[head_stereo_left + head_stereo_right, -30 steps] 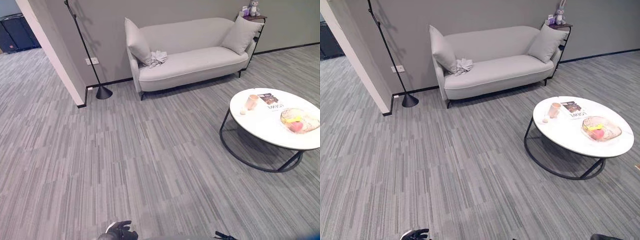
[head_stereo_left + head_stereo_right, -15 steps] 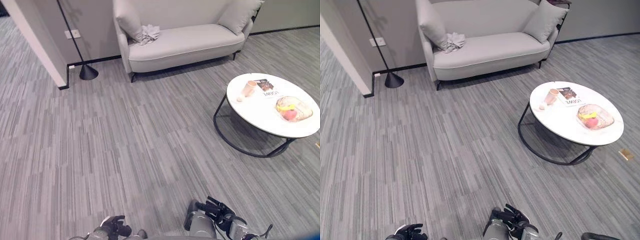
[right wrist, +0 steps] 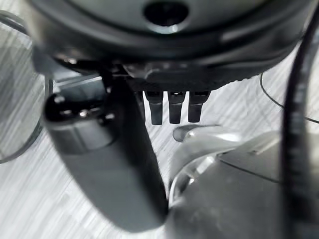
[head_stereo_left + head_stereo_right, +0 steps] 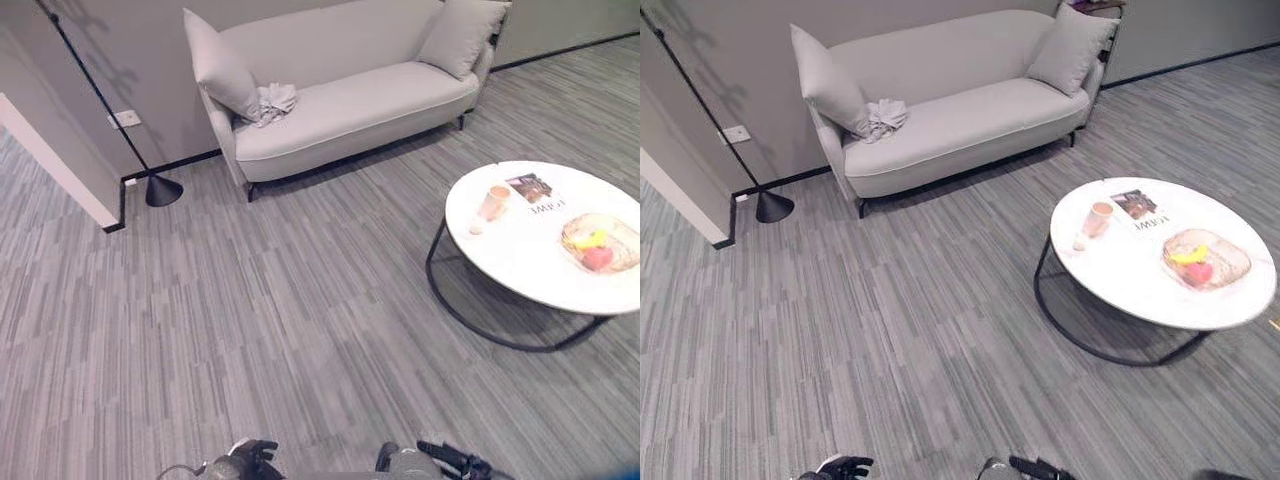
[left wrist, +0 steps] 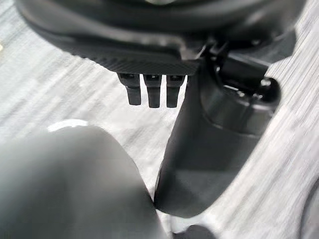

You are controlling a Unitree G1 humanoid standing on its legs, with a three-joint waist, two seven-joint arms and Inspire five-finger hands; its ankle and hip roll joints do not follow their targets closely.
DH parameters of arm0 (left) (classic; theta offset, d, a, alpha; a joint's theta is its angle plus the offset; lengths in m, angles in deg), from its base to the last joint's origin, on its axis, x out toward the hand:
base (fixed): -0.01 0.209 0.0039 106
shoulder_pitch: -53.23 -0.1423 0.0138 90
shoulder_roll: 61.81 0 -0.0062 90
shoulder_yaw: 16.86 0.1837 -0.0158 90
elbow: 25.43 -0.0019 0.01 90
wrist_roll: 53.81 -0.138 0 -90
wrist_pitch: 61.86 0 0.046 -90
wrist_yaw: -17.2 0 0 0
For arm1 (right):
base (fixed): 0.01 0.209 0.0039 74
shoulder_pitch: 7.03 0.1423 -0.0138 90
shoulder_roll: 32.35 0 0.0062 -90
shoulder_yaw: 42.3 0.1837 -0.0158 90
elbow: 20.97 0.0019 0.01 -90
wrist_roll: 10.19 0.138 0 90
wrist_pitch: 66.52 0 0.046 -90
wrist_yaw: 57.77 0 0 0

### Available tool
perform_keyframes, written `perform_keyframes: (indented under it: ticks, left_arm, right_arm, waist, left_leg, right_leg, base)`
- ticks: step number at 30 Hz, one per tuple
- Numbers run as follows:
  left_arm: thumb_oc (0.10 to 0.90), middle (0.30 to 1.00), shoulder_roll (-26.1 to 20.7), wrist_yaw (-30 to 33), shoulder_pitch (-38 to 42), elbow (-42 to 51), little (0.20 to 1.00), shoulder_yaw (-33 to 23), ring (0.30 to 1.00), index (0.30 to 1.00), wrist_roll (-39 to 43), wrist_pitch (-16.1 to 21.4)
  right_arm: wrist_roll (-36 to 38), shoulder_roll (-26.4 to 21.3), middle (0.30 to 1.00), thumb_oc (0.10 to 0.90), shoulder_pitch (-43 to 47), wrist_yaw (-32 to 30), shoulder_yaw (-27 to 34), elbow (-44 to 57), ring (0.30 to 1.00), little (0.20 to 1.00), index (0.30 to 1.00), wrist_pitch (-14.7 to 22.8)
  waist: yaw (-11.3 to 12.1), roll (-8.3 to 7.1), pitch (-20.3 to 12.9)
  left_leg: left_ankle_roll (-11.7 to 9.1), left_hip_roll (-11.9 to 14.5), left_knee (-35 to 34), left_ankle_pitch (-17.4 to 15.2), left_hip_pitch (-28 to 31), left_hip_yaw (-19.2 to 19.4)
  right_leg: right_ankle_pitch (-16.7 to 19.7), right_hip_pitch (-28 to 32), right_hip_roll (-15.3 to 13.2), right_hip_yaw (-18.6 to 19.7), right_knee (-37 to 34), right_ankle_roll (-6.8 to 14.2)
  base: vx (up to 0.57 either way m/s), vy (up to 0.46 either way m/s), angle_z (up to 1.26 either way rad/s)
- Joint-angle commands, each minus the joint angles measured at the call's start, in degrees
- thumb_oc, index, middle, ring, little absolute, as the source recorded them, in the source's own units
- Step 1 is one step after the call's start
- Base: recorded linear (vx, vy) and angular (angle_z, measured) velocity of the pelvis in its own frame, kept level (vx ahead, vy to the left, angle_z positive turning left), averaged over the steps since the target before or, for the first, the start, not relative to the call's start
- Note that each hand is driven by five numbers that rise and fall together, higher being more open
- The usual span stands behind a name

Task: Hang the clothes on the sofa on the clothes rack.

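Sofa (image 4: 340,100) is the landmark, set against the grey wall across the carpet from the robot.

Clothes (image 4: 268,103): one pale crumpled bundle on the sofa seat, at the end nearest the floor lamp (image 4: 160,188), pressed up against the left cushion (image 4: 218,70). Lies loose, not folded; likely soft, and will sag when lifted. A second cushion (image 4: 458,38) leans in the opposite corner, well away from the bundle.

Lamp's cone base stands on the floor just beside that sofa end, its thin pole slanting up along the wall. No rack that I can identify.

Round white table (image 4: 520,265) stands in front of the sofa's far end, apart from it. On it: a cup (image 4: 494,201), a booklet (image 4: 535,188), a bowl of fruit (image 4: 598,246). It leaves the lane toward the clothes end of the sofa open.

Left hand (image 4: 248,462) and right hand (image 4: 445,463) both low, far from the sofa, carried close to the body. Each wrist view shows short fingers hanging relaxed, thumb alongside, nothing in the grasp: left (image 5: 152,92), right (image 3: 172,107). That suits a walking posture rather than a reach.

Judgement: task barely begun, approach stage. Next need is to close on the sofa's lamp end, keeping off the lamp base.
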Motion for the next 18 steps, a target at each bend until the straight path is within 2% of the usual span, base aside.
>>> perform_keyframes:
  ticks: [1,2,3,4,5,6,8,9,10,13,14,15,16,17,18]
  left_arm:
    - [0.8,0.9,1.1,0.5,-0.6,0.4,0.9,1.7,0.9,0.9,2.9,-1.0]
    - [0.8,0.9,0.9,0.5,-0.5,0.4,0.9,1.7,0.9,0.9,2.9,-1.0]
    - [0.8,0.9,0.9,0.5,-1.1,-0.2,0.9,1.3,0.9,0.9,2.8,-0.9]
    - [0.8,0.9,0.7,0.2,-2.4,-1.2,0.9,0.0,0.9,0.9,3.1,-0.6]
    - [0.8,0.9,0.3,0.4,-3.0,-2.6,0.9,-1.5,0.9,0.9,3.4,-0.6]
    - [0.8,0.9,0.3,0.4,-3.0,-2.6,0.9,-1.5,0.9,0.9,3.4,-0.6]
    - [0.8,0.9,0.1,0.0,-3.9,-4.0,0.9,-3.2,0.9,0.9,3.7,-1.0]
    - [0.8,0.9,0.0,0.0,-3.9,-4.0,0.9,-3.2,0.9,0.9,3.7,-1.0]
    - [0.8,0.9,0.1,-0.7,-5.3,-5.4,0.9,-3.2,0.9,0.9,1.4,-1.7]
    - [0.8,0.9,0.0,-1.7,-7.8,-6.6,0.9,-3.9,0.9,0.9,-1.6,-2.2]
    - [0.8,0.9,-0.4,-1.7,-8.3,-6.9,0.9,-4.3,0.9,0.9,-2.3,-2.3]
    - [0.8,0.9,-0.4,-1.7,-8.3,-6.9,0.9,-4.3,0.9,0.9,-2.3,-2.3]
    - [0.8,0.9,-0.9,-2.6,-8.8,-7.3,0.9,-5.3,0.9,0.9,-1.9,-2.7]
    - [0.8,0.9,-1.2,-2.2,-8.7,-7.2,0.9,-4.9,0.9,0.9,-3.1,-2.6]
    - [0.8,0.9,-1.2,-1.6,-8.4,-6.8,0.9,-3.9,0.9,0.9,-4.6,-2.4]
  right_arm:
    - [-4.6,-0.7,0.9,0.8,2.6,-1.5,-2.7,-3.9,0.9,0.9,0.9,0.9]
    - [-4.7,-0.6,0.9,0.8,2.7,-1.5,-2.5,-3.9,0.9,0.9,0.9,0.8]
    - [-6.3,-0.8,0.9,0.8,3.1,-1.5,-3.7,-3.5,0.9,0.9,0.9,0.8]
    - [-7.6,-0.5,0.9,0.8,4.1,-0.9,-5.2,-2.0,0.9,0.9,0.9,1.4]
    - [-7.9,0.0,0.9,0.8,4.7,-0.6,-6.2,-1.0,0.9,0.9,0.9,2.0]
    - [-7.9,0.0,0.9,0.8,4.7,-0.6,-6.2,-1.0,0.9,0.9,0.9,2.0]
    - [-8.8,1.1,0.9,0.8,4.9,-0.4,-7.4,-0.4,0.9,0.9,0.9,2.5]
    - [-8.8,1.1,0.9,0.8,4.9,-0.4,-7.4,-0.4,0.9,0.9,0.9,2.5]
    - [-9.6,3.1,0.9,0.8,4.6,0.2,-8.2,-0.9,0.9,0.9,0.9,1.7]
    - [-10.6,5.0,0.9,0.8,3.2,1.9,-8.7,-1.4,0.9,0.9,0.9,0.8]
    - [-10.6,5.6,0.9,0.8,2.2,2.6,-8.1,-1.8,0.9,0.9,0.9,0.5]
    - [-10.6,5.5,0.9,0.8,2.2,2.6,-8.1,-1.8,0.9,0.9,0.9,0.5]
    - [-9.4,5.5,0.9,0.8,0.6,3.6,-7.0,-2.6,0.9,0.9,0.9,-0.2]
    - [-9.6,5.3,0.9,0.8,0.1,3.6,-6.4,-2.9,0.9,0.9,0.9,-0.2]
    - [-10.2,4.8,0.9,0.8,-0.3,3.5,-6.3,-2.9,0.9,0.9,0.9,-0.2]
  waist:
    - [4.9,-2.13,3.1]
    - [4.8,-1.89,3.2]
    - [6.9,-2.55,3.4]
    - [9.9,-3.51,3.5]
    - [12.3,-2.64,2.7]
    - [12.4,-2.8,2.7]
    - [15.1,-1.61,2.0]
    - [15.1,-1.69,2.2]
    - [17.2,-2.01,1.8]
    - [18.5,-2.48,0.1]
    - [19.3,-3.64,-0.9]
    - [19.4,-3.56,-1.0]
    - [19.8,-5.62,-2.9]
    - [19.8,-6.55,-3.2]
    - [19.9,-6.65,-3.3]
  left_leg:
    - [3.0,-2.9,7.6,0.7,-5.2,1.5]
    - [3.1,-2.4,9.2,-0.1,-6.2,1.1]
    - [3.5,-4.7,9.1,-2.3,-10.9,0.4]
    - [6.0,-9.1,0.0,-3.7,-16.8,2.6]
    - [6.7,-11.1,-17.1,-2.5,-18.5,3.6]
    - [6.7,-11.3,-17.7,-2.2,-18.0,3.8]
    - [5.7,-13.2,-34.0,2.8,-20.5,3.0]
    - [5.7,-13.3,-34.7,3.1,-20.0,3.2]
    - [4.8,-13.1,-38.1,5.0,-27.0,2.4]
    - [5.9,-12.6,-36.4,8.4,-23.8,1.6]
    - [6.5,-13.6,-34.5,8.7,-23.7,0.8]
    - [6.5,-13.4,-34.4,8.7,-23.9,0.8]
    - [8.6,-15.9,-32.8,6.7,-21.4,1.5]
    - [10.3,-17.5,-32.2,4.5,-19.2,2.0]
    - [11.7,-18.4,-31.7,2.7,-17.6,2.6]
  right_leg:
    - [6.9,3.9,0.2,3.5,-13.2,1.6]
    - [7.1,3.9,0.7,3.4,-13.6,1.5]
    - [6.5,5.9,0.9,4.9,-14.9,1.9]
    - [6.6,7.9,0.1,6.2,-15.7,3.0]
    - [4.8,9.9,1.0,7.3,-15.7,4.9]
    - [4.8,10.0,0.8,7.4,-15.7,5.0]
    - [1.9,13.7,2.8,8.8,-15.7,5.6]
    - [1.8,13.9,2.7,8.9,-15.7,5.7]
    - [-1.9,19.4,3.8,11.6,-15.7,5.1]
    - [-3.7,23.4,3.6,15.3,-14.9,5.7]
    - [-3.4,24.4,1.9,15.6,-12.8,6.7]
    - [-3.3,24.3,2.0,15.7,-12.8,6.7]
    - [3.9,21.8,-2.3,14.7,-5.0,10.1]
    - [9.7,19.6,-5.4,14.1,2.6,12.2]
    - [15.0,18.3,-7.5,13.7,8.7,13.6]
  base:
    - [0.27,-0.148,-0.11]
    - [0.43,-0.159,0.0]
    - [0.4,0.063,0.05]
    - [0.73,0.142,-0.27]
    - [0.57,0.153,-0.36]
    - [0.5,0.13,-0.99]
    - [0.43,0.068,-0.98]
    - [0.81,0.071,-0.83]
    - [0.81,0.076,-0.84]
    - [0.78,0.128,-0.77]
    - [0.45,0.122,-0.68]
    - [0.6,0.247,-0.39]
    - [0.58,0.284,-0.26]
    - [0.77,0.385,-0.38]
    - [0.6,0.354,-0.44]
